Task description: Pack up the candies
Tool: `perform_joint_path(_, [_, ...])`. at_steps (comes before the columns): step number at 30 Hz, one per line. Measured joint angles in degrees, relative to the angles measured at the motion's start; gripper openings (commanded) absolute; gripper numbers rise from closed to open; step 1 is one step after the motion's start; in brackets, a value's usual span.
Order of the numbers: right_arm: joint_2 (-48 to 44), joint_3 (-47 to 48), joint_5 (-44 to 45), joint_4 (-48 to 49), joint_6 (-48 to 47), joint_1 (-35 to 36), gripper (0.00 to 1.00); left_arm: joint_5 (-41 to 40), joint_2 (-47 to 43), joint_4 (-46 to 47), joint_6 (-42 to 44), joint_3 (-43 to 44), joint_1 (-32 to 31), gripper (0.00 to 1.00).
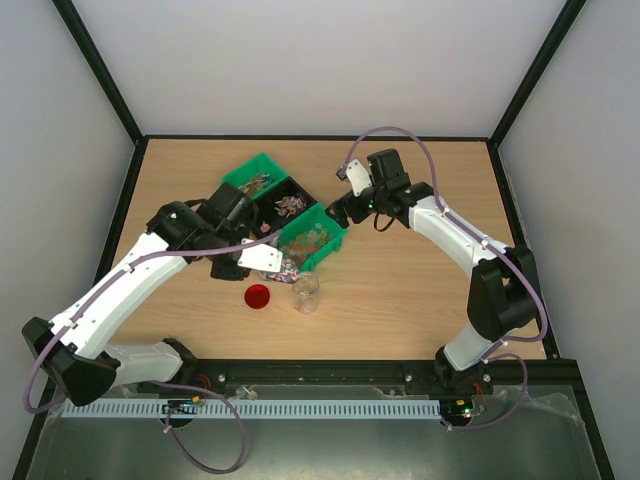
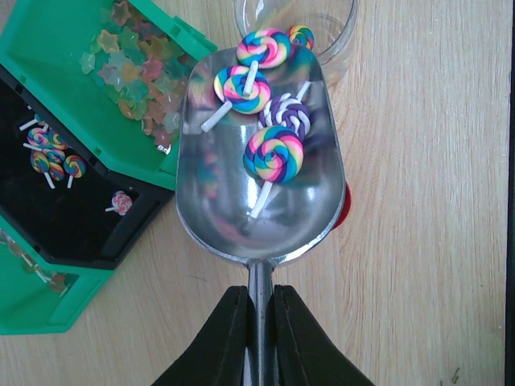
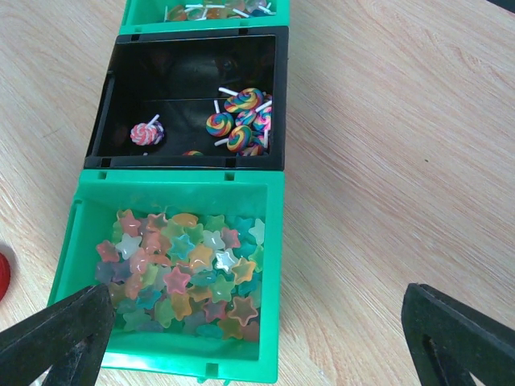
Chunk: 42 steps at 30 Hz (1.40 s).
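Left wrist: lollipops in scoop, star candies in green bin

From my end the scoop reads as polished metal, mirror-bright and smooth (it reflects the lollipop candies lying in it, themselves glossy and hard-looking), and the jar is clear and see-through, glass or plastic I can't tell. The green bin and black bin look like smooth moulded plastic with a slight sheen, star candies translucent and shiny, table pale wood grain, matt.
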Motion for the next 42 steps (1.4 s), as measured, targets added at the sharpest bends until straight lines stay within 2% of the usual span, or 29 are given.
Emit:
perform_joint_path(22, [0.00, -0.11, -0.22, 0.00, -0.02, -0.04, 0.99, -2.64, -0.13, -0.39, -0.83, 1.79, -1.62, 0.02])
perform_joint_path(31, [0.07, -0.11, -0.66, -0.02, -0.02, -0.04, 0.99, -2.60, -3.85, 0.72, -3.58, 0.92, -1.49, 0.02])
perform_joint_path(37, [1.66, -0.11, -1.53, -0.07, 0.02, -0.04, 0.95, -2.38, -6.12, 3.02, -7.06, -1.49, 4.11, 0.02])
perform_joint_path(42, [4.52, -0.11, -1.44, -0.17, 0.52, -0.02, 0.90, -3.76, 0.17, 4.22, -9.25, -0.20, 11.78, 0.02])
